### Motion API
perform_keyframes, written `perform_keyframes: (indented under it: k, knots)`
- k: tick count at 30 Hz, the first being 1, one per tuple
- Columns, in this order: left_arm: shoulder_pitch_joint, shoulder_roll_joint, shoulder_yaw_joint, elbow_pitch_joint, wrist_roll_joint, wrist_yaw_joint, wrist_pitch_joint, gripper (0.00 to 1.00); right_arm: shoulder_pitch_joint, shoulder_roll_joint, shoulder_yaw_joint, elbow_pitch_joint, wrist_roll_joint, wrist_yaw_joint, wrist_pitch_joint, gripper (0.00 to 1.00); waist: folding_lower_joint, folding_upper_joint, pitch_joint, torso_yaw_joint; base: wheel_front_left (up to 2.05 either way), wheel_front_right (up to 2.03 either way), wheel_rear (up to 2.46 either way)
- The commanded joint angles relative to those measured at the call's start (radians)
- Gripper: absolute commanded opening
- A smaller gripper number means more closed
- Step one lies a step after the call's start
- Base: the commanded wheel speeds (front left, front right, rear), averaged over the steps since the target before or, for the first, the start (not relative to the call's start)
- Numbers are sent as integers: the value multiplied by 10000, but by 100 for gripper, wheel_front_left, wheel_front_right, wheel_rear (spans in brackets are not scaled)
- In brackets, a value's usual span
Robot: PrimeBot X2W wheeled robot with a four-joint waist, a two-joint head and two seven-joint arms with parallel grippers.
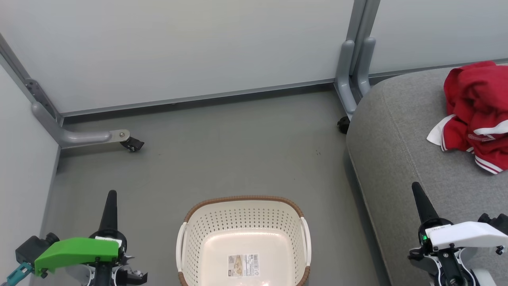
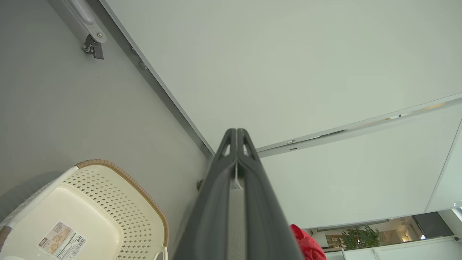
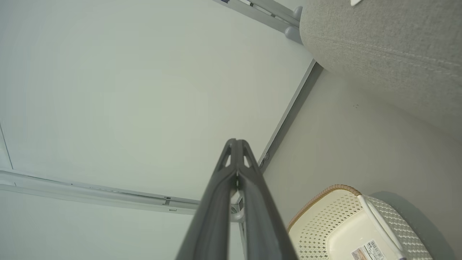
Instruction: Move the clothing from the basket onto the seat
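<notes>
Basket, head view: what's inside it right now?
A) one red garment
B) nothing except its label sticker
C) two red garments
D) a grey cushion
B: the basket has a bare bottom with just the label sticker on it, and the red clothing lies piled on the grey seat.

The label sticker (image 1: 243, 265) in the basket (image 1: 243, 198) has unreadable small print.
</notes>
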Motion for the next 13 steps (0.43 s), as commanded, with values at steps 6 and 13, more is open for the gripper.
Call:
perform_keyframes:
  k: [6,13]
  knots:
    - [-258,13,132,-100,-726,-88,186,0,-197,-72,-91,28,651,-2,192,0,0,0,0,-34,0,0,0]
    - [-270,12,193,-102,-1307,-104,341,0,-243,-71,-144,78,1183,-2,351,0,0,0,0,-69,0,0,0]
